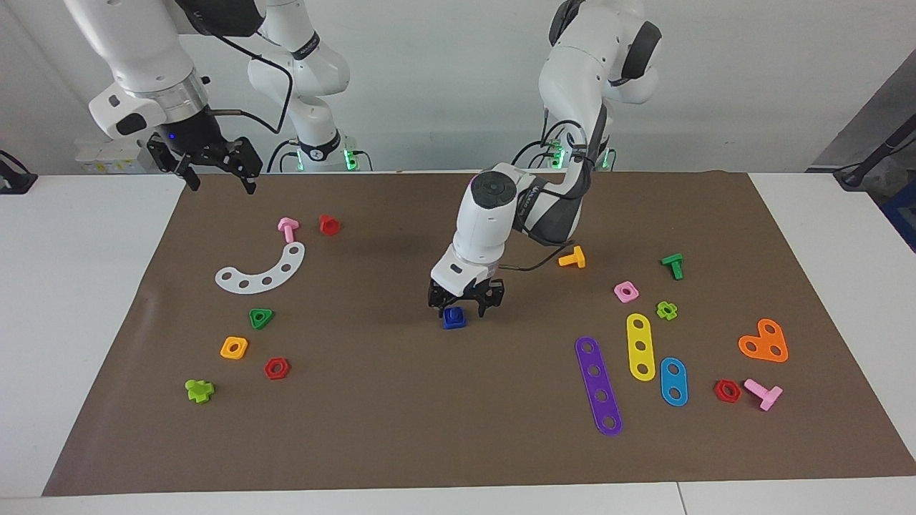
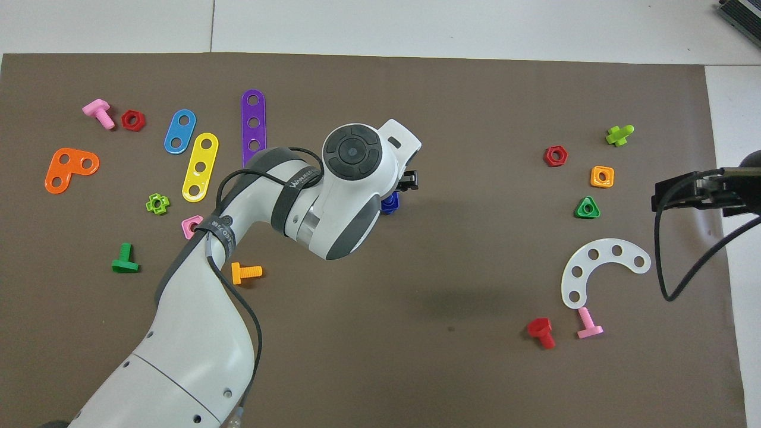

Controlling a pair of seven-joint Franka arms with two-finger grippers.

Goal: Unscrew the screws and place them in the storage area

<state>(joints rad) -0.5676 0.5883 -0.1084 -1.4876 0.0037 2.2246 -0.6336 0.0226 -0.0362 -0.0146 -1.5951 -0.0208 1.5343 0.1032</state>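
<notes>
The left gripper (image 1: 464,307) straddles the blue screws (image 1: 454,319) with fingers apart (right gripper (image 1: 218,180) waits, fingers spread).

Partly legible "WANEED" on arm strap (image 2: 300,178)

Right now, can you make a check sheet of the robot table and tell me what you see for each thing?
Surface: brown mat on a white table.
Job's things: blue bolt and nut together mid-mat, on the mat.
Clutter: white arc, purple strip, yellow strip, orange heart plate, plus small coloured nuts and bolts scattered toward both ends.
Grippers: left gripper low over the blue pieces, fingers astride them, open. Right gripper waits open over the mat's corner at its own end.
Cables: black cable loops off the left arm; another hangs by the right gripper.
Surroundings: white wall.
</notes>
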